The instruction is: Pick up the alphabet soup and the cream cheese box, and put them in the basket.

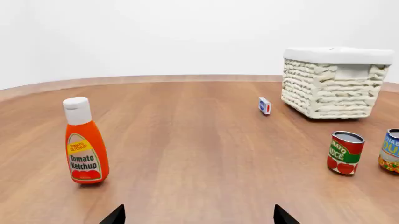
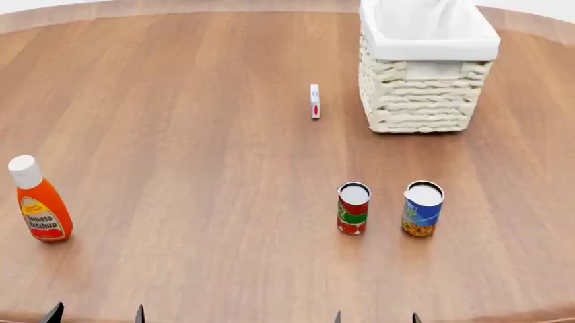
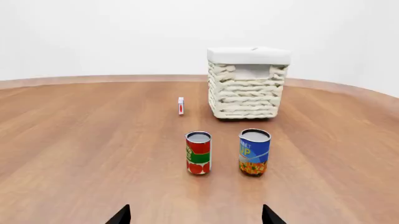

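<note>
The alphabet soup [image 2: 422,208], a blue can with a yellow-orange lower label, stands upright on the wooden table; it also shows in the right wrist view [image 3: 254,152] and at the edge of the left wrist view [image 1: 391,151]. The cream cheese box [image 2: 314,101] stands on edge left of the basket [image 2: 422,101]; it shows too in the left wrist view [image 1: 265,106] and the right wrist view [image 3: 181,106]. The basket [image 1: 330,84] [image 3: 246,86] is at the far right. My left gripper [image 2: 95,314] [image 1: 198,217] and right gripper [image 2: 376,317] [image 3: 195,217] are open and empty at the near edge.
A red-and-green tomato can [image 2: 353,208] stands just left of the soup; it shows too in the left wrist view [image 1: 345,152] and right wrist view [image 3: 198,152]. A tomato ketchup bottle [image 2: 39,200] [image 1: 85,142] stands at the near left. The wooden table [image 2: 198,134] curves away at the back.
</note>
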Available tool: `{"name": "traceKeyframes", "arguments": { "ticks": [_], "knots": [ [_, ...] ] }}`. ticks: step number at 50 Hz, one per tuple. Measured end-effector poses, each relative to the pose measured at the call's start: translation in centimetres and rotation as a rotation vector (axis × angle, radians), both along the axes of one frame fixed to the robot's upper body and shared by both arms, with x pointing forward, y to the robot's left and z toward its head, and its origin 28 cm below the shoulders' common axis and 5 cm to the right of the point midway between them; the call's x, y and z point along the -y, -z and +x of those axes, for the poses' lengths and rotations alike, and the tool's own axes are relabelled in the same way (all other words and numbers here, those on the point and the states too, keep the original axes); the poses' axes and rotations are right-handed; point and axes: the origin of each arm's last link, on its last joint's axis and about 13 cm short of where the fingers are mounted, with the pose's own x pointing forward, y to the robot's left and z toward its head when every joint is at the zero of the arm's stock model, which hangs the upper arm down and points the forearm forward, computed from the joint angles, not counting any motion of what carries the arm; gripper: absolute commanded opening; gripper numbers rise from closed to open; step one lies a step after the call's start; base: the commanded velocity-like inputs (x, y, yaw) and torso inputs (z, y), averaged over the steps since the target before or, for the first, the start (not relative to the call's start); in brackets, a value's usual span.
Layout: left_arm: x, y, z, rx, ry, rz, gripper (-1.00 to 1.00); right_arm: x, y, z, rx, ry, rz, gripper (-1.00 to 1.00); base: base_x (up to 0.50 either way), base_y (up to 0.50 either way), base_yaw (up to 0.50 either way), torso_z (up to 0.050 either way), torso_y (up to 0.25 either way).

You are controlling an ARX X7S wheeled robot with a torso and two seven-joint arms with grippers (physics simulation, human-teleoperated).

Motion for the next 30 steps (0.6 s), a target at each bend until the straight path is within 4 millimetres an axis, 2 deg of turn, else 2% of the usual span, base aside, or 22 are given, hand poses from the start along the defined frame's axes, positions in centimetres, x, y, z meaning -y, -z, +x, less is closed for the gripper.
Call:
{"name": "traceKeyframes", "arguments": {
  "ticks": [28, 30],
  "knots": [
    [0.00, 0.13, -0.08, 0.000, 0.005, 0.007, 1.00, -0.13, 0.18, 0.06, -0.015, 0.009, -0.009, 1.00, 0.00, 0.00, 0.00, 0.000, 0.000],
    [0.07, 0.14, -0.08, -0.001, 0.006, 0.005, 1.00, -0.05, 0.19, 0.07, -0.015, 0.014, -0.012, 1.00, 0.00, 0.39, 0.00, 0.000, 0.000]
  ]
}}
